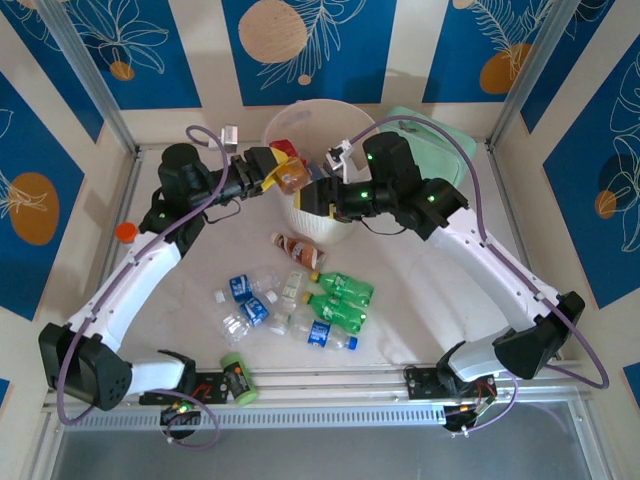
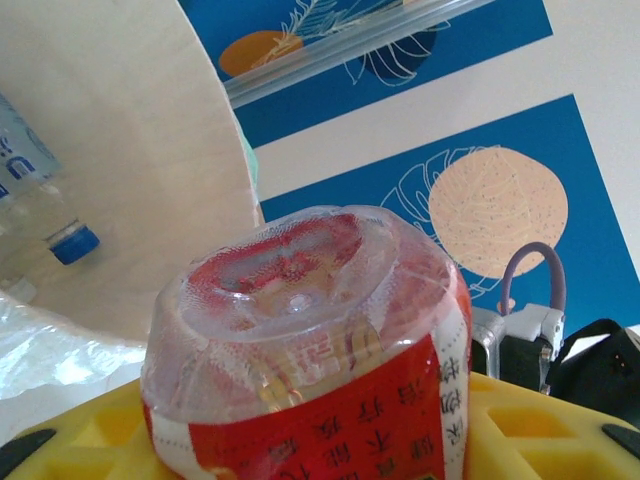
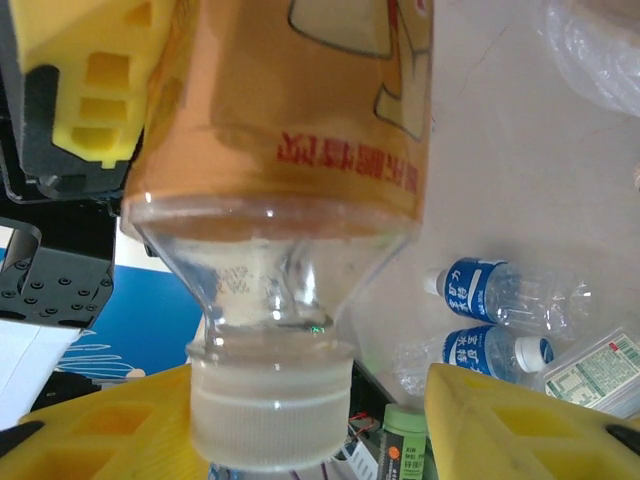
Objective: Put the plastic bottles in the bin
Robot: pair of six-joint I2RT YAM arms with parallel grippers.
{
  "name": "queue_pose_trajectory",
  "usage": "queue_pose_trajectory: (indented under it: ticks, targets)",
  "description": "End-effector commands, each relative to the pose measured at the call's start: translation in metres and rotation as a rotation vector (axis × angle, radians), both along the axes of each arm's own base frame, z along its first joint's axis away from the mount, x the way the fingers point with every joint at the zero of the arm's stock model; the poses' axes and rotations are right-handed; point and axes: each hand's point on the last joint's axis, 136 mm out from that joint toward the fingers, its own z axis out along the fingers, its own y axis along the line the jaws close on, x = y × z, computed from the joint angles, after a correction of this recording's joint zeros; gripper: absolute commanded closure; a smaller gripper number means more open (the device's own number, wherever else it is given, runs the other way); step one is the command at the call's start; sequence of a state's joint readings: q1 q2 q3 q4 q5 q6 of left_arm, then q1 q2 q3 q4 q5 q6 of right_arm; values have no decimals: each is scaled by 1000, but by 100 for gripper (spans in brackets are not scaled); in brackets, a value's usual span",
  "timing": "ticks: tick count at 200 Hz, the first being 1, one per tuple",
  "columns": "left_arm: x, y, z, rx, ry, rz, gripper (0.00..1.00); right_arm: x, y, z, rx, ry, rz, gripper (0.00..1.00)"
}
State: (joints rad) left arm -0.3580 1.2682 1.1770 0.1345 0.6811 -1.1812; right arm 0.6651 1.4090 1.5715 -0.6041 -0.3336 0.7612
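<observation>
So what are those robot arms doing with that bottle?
The left end effector grips an orange-labelled bottle right by the rim of the bin. The right end effector sits open around its cap, not clamped yet. More bottles lie on the table, waiting.

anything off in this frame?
Both hands are on one bottle by the bin. The left hand grips its body. The right hand has its fingers either side of the cap, with a gap on one side. Odd for a simple drop.
</observation>
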Motion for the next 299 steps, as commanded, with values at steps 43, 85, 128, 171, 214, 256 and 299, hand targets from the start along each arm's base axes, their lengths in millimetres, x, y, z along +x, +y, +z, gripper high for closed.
queue_pose_trajectory:
  ticks: [43,85,128,171,214,256,299]
  targets:
    - [-13,-12,28,-37,-83,-87,50,6,-2,18,20,-45,-3,59]
    - [-15,-16,24,-33,-78,-107,51,8,-3,17,17,-44,-11,69]
    - [-13,-16,20,-21,-66,-101,38,9,-5,19,15,-53,-18,79]
    - [-11,-2,31,100,-130,-2,0,23,-16,21,-14,-63,-80,81]
    - [-10,30,34,236,-189,168,0,57,-43,14,-81,-37,-208,82]
    - [-12,46,17,293,-168,238,0,94,-66,-3,-124,40,-306,82]
    - [-7,80,-31,448,3,371,5,122,-80,-22,-169,89,-370,82]
